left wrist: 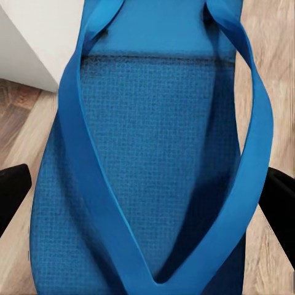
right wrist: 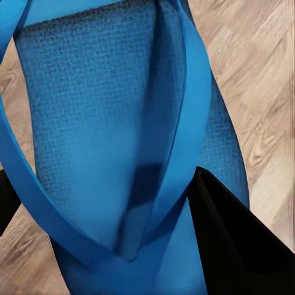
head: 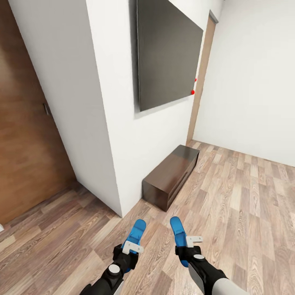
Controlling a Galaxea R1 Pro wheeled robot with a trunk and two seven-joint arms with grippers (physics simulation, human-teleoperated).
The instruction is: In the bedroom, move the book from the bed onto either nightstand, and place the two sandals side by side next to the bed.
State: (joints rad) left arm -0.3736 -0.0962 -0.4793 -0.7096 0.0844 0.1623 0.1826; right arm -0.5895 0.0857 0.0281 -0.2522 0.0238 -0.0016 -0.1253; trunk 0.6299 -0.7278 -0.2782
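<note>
I hold one bright blue sandal in each hand, low over the wood-plank floor. The left sandal (head: 136, 233) sticks forward out of my left gripper (head: 128, 255), which is shut on it; up close its straps and textured sole (left wrist: 153, 153) run between the dark fingers (left wrist: 12, 190). My right gripper (head: 185, 250) is shut on the right sandal (head: 177, 231), whose sole (right wrist: 104, 135) lies against a black finger (right wrist: 233, 239). The book, the bed and the nightstand are out of view.
A white wall corner (head: 110, 164) juts out just ahead on the left, with a dark flat panel (head: 168, 53) mounted on it. A long low dark brown bench (head: 172, 176) stands against that wall. A wooden door (head: 24, 135) is at the left. Plank floor (head: 246, 205) stretches to the right.
</note>
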